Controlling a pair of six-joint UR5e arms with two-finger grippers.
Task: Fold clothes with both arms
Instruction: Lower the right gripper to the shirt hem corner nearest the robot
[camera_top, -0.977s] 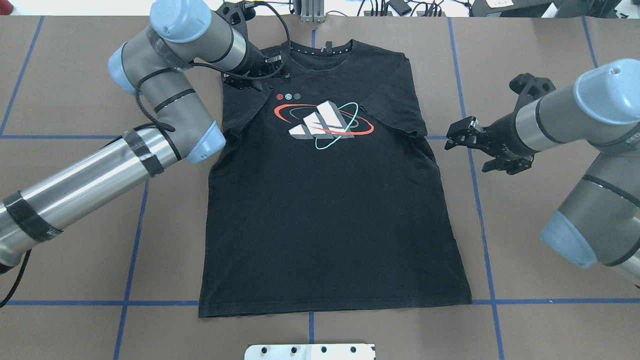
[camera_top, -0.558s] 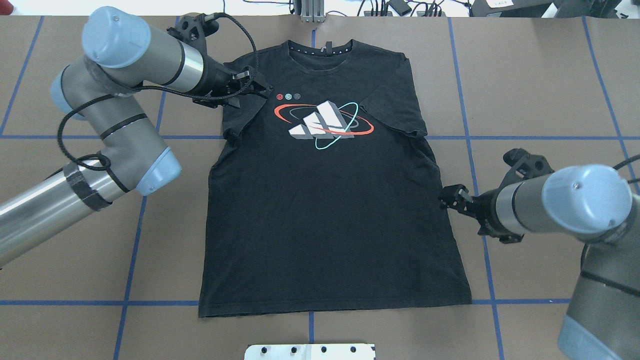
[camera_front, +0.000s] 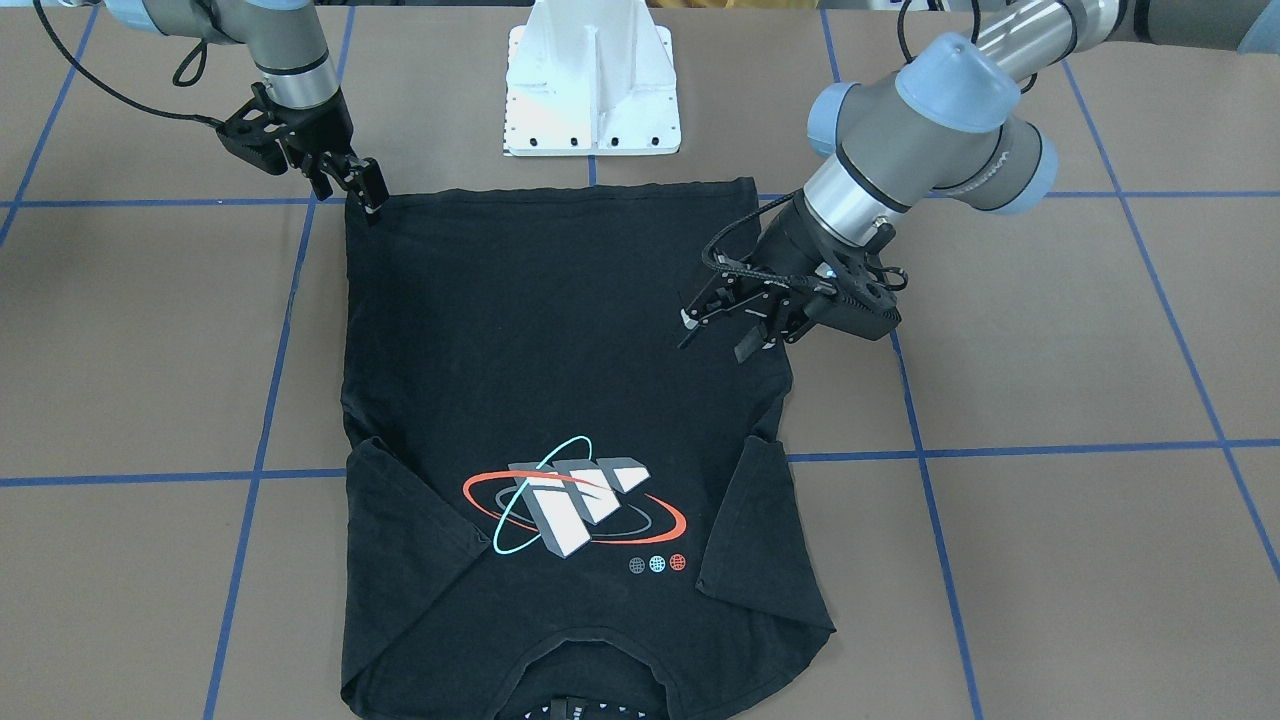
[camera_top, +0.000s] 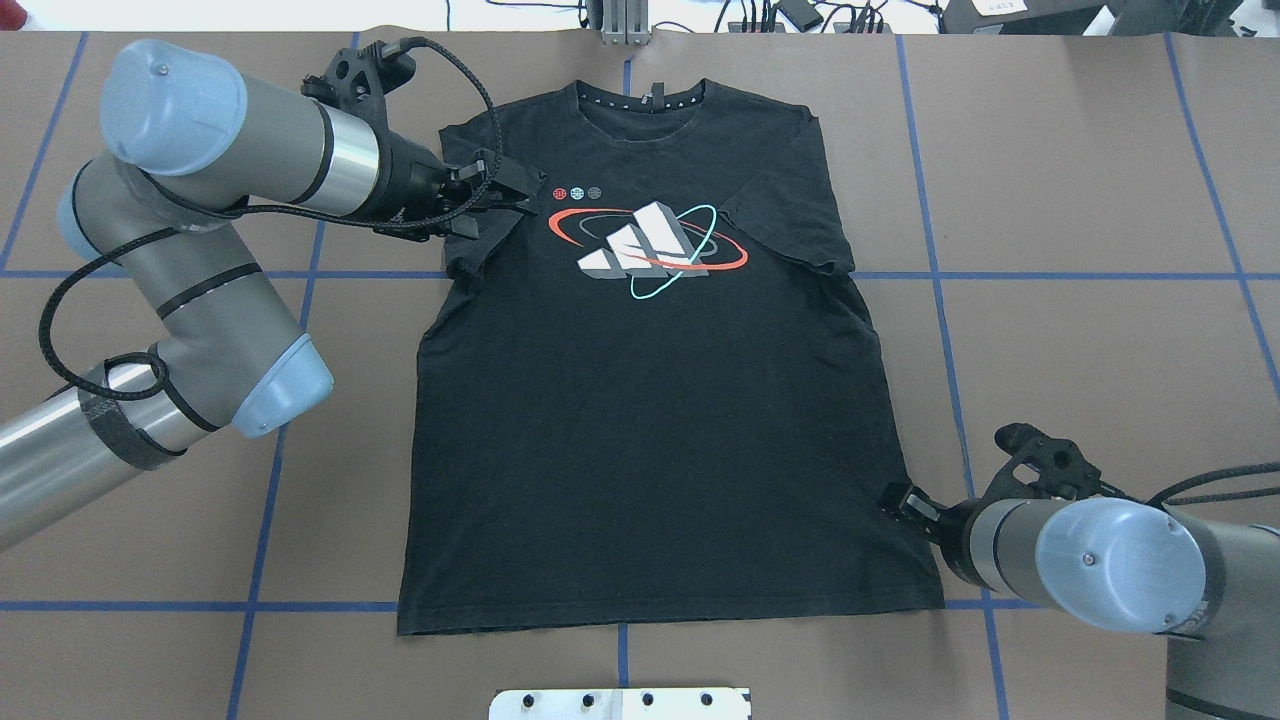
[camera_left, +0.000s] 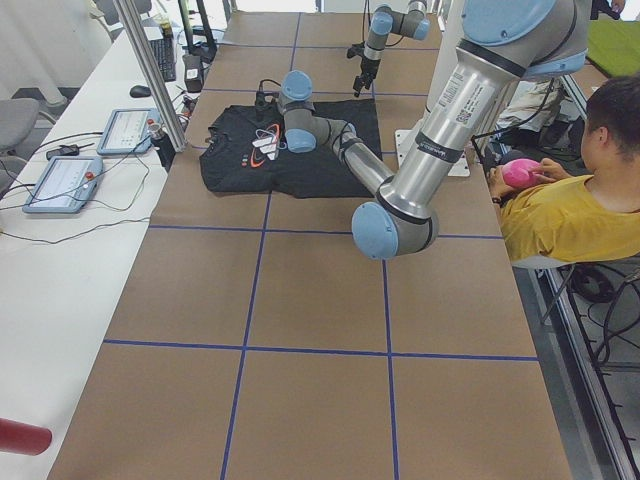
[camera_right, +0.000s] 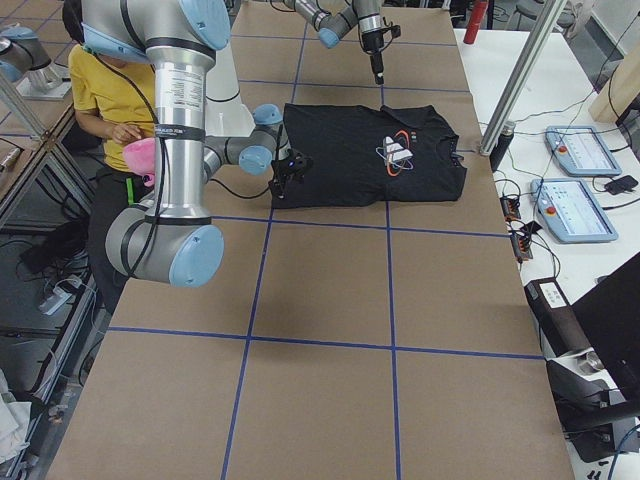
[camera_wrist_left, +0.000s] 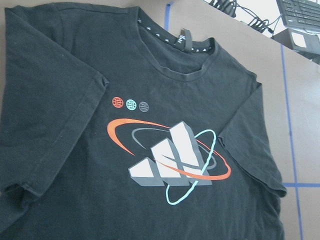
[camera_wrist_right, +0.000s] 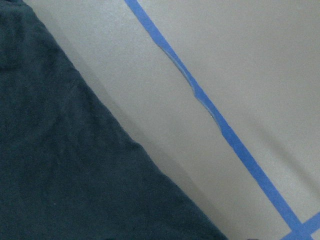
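From my console I see the black T-shirt (camera_top: 650, 430) spread flat and print-up on the brown table (camera_top: 1100, 180). Its collar (camera_top: 640, 105) is on the side away from the robot, and both short sleeves are turned in over the chest. The left gripper (camera_top: 505, 195) hangs over the turned-in sleeve (camera_top: 468, 262) on its own side. Its fingers (camera_front: 688, 320) are spread wide with nothing between them. In the front-facing view they look clear of the cloth, though I can't say by how much. Just past those fingertips, toward the shirt's middle, sit three small round marks (camera_top: 577, 192), then the white-grey block print (camera_top: 640, 250) ringed in red and teal. The left wrist camera looks down on that print, the collar and the sleeve, with no finger in its picture. The right gripper (camera_front: 357, 193) is low at the shirt's side edge near the hem corner. Its fingers stand apart and the tips point at the fabric's border. I can't tell whether they touch the cloth. The right wrist camera gives me only the shirt's edge running diagonally, with a blue tape line (camera_wrist_right: 220, 125) on bare table beside it. The shirt's body lies between the two sets of fingers.
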